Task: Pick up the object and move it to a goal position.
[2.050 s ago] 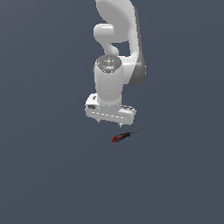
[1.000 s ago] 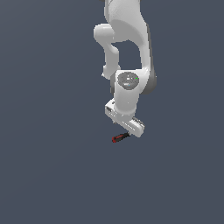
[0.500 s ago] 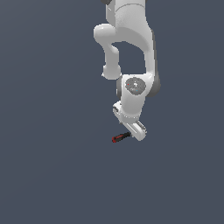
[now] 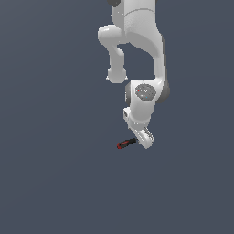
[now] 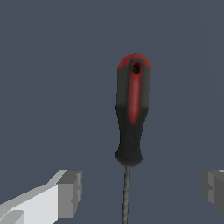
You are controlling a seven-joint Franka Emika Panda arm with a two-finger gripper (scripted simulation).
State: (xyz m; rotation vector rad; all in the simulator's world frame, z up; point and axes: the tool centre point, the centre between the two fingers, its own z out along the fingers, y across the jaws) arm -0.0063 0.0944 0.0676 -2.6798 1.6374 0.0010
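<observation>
The screwdriver lies flat on the dark grey floor, its black handle and red butt end pointing to the exterior view's left. Its thin shaft runs under my gripper and is hidden there. In the wrist view the screwdriver fills the middle, with the red butt farthest from me and the shaft passing between my two fingers. My gripper is open, one finger on each side of the shaft, well apart from it. It holds nothing.
The white arm comes down from above, behind the gripper. A plain dark grey floor surrounds the screwdriver, with no other objects in sight.
The arm has swung towards the exterior view's right and lowered, and the hand has turned. The gripper now straddles the screwdriver's shaft. The screwdriver has not moved.
</observation>
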